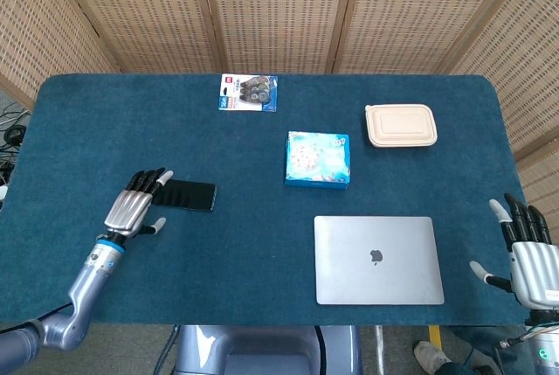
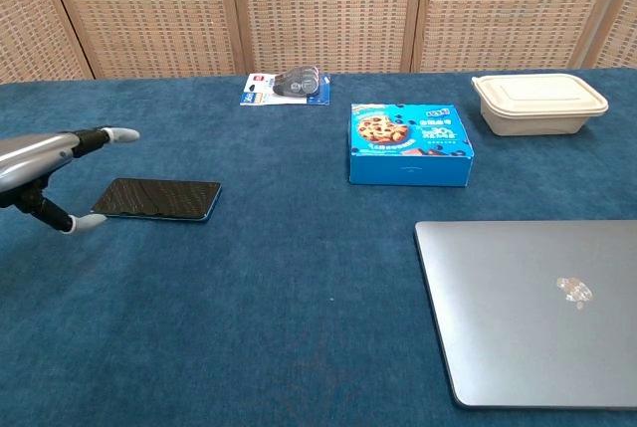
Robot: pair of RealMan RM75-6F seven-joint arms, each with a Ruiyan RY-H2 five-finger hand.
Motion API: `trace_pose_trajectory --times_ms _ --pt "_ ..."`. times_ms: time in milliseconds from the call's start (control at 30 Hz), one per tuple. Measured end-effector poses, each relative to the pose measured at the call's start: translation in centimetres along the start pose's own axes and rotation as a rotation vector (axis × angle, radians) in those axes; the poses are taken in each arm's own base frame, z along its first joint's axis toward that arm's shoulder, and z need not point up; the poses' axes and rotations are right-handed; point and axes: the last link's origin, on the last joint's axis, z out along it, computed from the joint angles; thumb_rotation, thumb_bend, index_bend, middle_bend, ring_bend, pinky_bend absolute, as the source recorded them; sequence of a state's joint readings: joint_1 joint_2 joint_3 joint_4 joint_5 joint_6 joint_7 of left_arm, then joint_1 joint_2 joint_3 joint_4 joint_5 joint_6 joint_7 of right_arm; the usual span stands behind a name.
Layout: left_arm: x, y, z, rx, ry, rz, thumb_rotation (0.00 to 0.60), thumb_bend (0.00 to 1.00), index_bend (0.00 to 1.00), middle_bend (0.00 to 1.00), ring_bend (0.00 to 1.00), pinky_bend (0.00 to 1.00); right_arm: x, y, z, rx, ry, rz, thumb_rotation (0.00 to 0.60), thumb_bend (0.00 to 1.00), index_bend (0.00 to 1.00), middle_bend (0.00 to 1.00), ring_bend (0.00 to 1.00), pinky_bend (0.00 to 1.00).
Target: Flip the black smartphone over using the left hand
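The black smartphone (image 1: 189, 195) (image 2: 159, 198) lies flat on the blue table, left of centre. My left hand (image 1: 135, 204) (image 2: 45, 168) hovers at the phone's left end, fingers stretched out and spread, holding nothing. In the head view its fingertips (image 1: 155, 176) overlap the phone's left edge; contact cannot be told. My right hand (image 1: 527, 253) is open at the table's right front edge, far from the phone, and does not show in the chest view.
A closed silver laptop (image 1: 378, 259) (image 2: 537, 308) lies front right. A blue cookie box (image 1: 317, 158) (image 2: 409, 143) sits mid-table, a beige lidded container (image 1: 401, 125) (image 2: 538, 103) back right, a blister pack (image 1: 248, 93) (image 2: 286, 86) at the back. Wicker screens stand behind.
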State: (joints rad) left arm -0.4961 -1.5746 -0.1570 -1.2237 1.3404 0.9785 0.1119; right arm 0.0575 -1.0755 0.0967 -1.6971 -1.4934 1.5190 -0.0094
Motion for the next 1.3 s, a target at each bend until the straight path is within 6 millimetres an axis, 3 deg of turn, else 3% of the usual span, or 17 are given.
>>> trace_pose_trajectory --times_ms 433,1033,1133,1300 --pt "-1.8 1.6 3.3 -0.007 -0.003 0.012 0.600 0.33 0.03 0.00 0.00 0.00 0.0 0.4 0.3 -0.014 -0.002 0.012 0.600 0.00 0.02 0.00 0.00 0.00" --pt "-2.6 2.2 5.3 0.021 -0.027 0.024 0.600 0.33 0.09 0.00 0.00 0.00 0.4 0.7 0.3 -0.025 0.010 0.031 0.600 0.00 0.02 0.00 0.00 0.00" --pt "-3.0 2.1 5.4 0.024 -0.036 0.028 0.600 0.34 0.16 0.00 0.00 0.00 0.5 0.8 0.3 -0.026 0.012 0.034 0.600 0.00 0.02 0.00 0.00 0.00" --pt "-3.2 2.1 5.5 0.022 -0.019 0.023 0.600 0.40 0.38 0.00 0.00 0.00 0.6 0.8 0.3 -0.024 0.017 0.042 0.600 0.00 0.02 0.00 0.00 0.00"
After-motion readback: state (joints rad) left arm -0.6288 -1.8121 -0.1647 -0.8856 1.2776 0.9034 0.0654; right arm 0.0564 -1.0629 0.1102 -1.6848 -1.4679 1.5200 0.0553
